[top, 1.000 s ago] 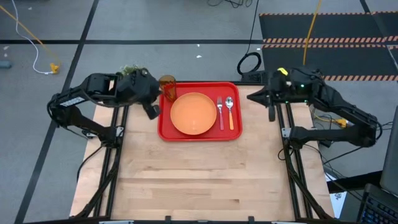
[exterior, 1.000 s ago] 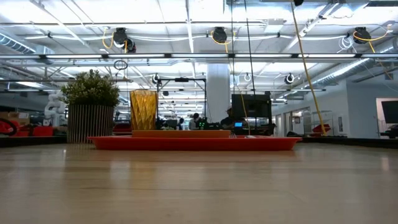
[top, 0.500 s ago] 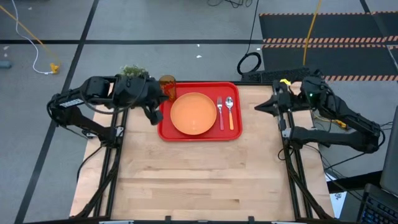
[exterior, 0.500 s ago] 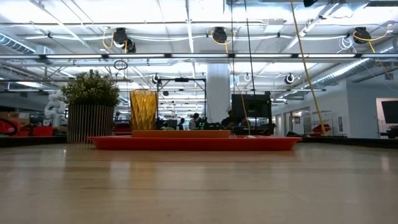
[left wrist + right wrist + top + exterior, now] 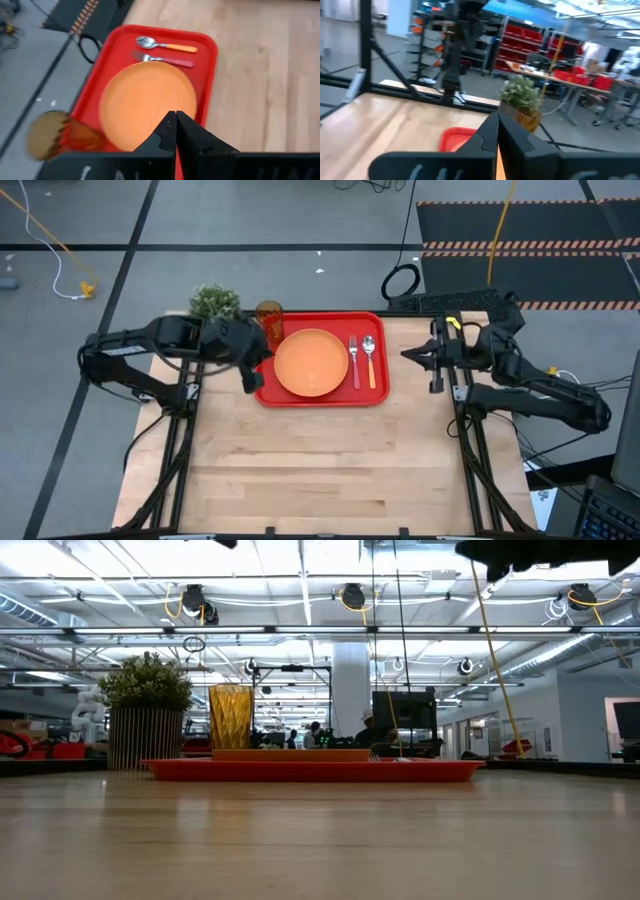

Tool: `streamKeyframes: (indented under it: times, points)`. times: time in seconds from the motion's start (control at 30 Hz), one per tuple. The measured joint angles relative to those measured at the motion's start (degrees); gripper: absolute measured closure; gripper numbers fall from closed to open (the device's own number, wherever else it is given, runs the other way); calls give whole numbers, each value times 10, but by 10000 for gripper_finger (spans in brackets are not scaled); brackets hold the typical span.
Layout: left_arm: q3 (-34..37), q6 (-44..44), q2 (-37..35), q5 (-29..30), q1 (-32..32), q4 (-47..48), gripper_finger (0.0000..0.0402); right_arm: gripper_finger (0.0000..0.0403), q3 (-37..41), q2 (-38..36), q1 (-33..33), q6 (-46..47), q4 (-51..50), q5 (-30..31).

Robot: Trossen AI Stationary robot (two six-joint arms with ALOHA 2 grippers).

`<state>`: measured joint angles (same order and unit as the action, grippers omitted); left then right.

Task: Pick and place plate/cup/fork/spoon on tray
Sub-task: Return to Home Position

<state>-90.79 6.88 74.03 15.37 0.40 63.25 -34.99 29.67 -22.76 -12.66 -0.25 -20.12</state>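
The red tray [image 5: 320,401] lies at the table's far middle. On it lie the orange plate [image 5: 311,362], the red-handled fork [image 5: 354,362] and the orange-handled spoon [image 5: 371,362], side by side right of the plate. The amber cup [image 5: 269,315] stands upright at the tray's far left corner. My left gripper [image 5: 262,358] hovers shut and empty over the tray's left edge; in its wrist view the fingertips [image 5: 175,116] show above the plate [image 5: 147,102]. My right gripper [image 5: 407,352] is shut and empty, right of the tray, pointing left.
A potted green plant [image 5: 214,301] stands at the table's far left corner, just left of the cup. The table's near half is bare wood [image 5: 320,470]. Dark frame rails run along the left and right edges [image 5: 470,440].
My left arm has drawn back from over the plant and cup toward the near edge, uncovering the plant. My right arm has swung toward the near edge, and its tip stays pointed at the tray. Nothing on the tray has moved.
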Motion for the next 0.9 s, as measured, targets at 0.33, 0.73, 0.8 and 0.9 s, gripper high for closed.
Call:
streamKeyframes:
  times: [0.33, 0.73, 0.8, 0.9]
  points:
    - [156, 13, -54, -21, -6, -194, 399, 403, 105, -4, 9, 29, 136, 22]
    - [315, 37, -134, -24, 0, -322, 399, 403, 226, -5, 66, 77, 302, 137]
    - [329, 47, -142, -24, 0, -340, 398, 403, 236, -5, 82, 82, 310, 157]
    - [337, 57, -150, -24, 0, -334, 400, 403, 238, -5, 105, 85, 307, 173]
